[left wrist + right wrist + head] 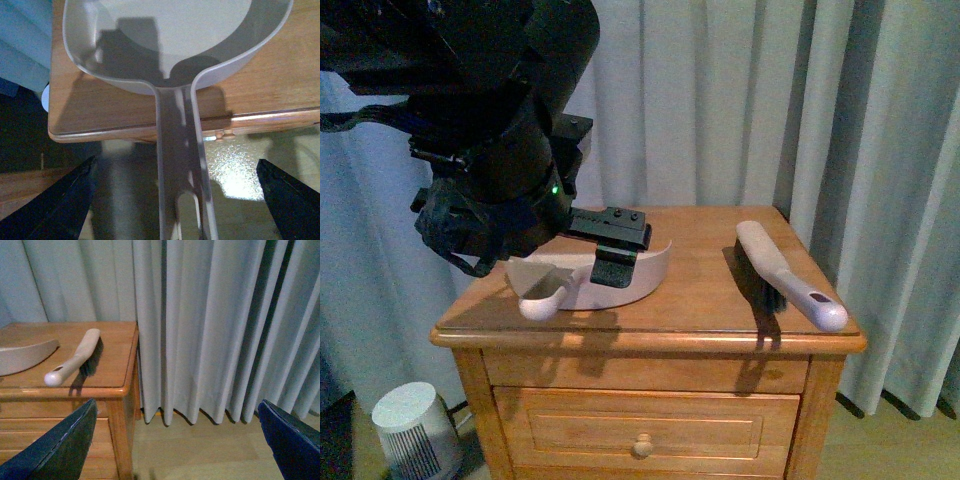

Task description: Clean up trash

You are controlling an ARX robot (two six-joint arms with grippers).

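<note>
**While the Left Fingers Straddle the Dustpan Handle, the Brush Lies Apart**

Where the honey-coloured wooden desk [700, 295] stands before the pale grey pleated curtain [720, 100], two tools lie on its top. The pale pink plastic dustpan [650, 272] sits on the left half, its long channelled handle reaching toward the front-left corner. The long brush with a cream handle and black bristles [785, 275] lies on the right half, well apart from the dustpan. Its rounded handle end is near the front-right corner.

The bulky black left arm [500, 150] hangs over the desk's left side and hides part of the dustpan in the front view. A small green light glows on it. In the left wrist view the left gripper [175, 200] shows its two dark fingers [60, 205] spread wide. The dustpan handle runs between them, clear of both. The pan's inner surface in that view shows only shadow.

The right gripper [175, 450] is off the desk's right side, its dark fingers [55, 450] also spread wide with only the light wooden floor [200, 455] between them. From there the brush, the dustpan's rim and the curtain folds are all in sight.

Below the desk top is a drawer with a round wooden knob [642, 445]. On the floor to the left stands what looks like a small white fan or heater [415, 430].

Where the trash lies I cannot tell; none of the three views shows it.
</note>
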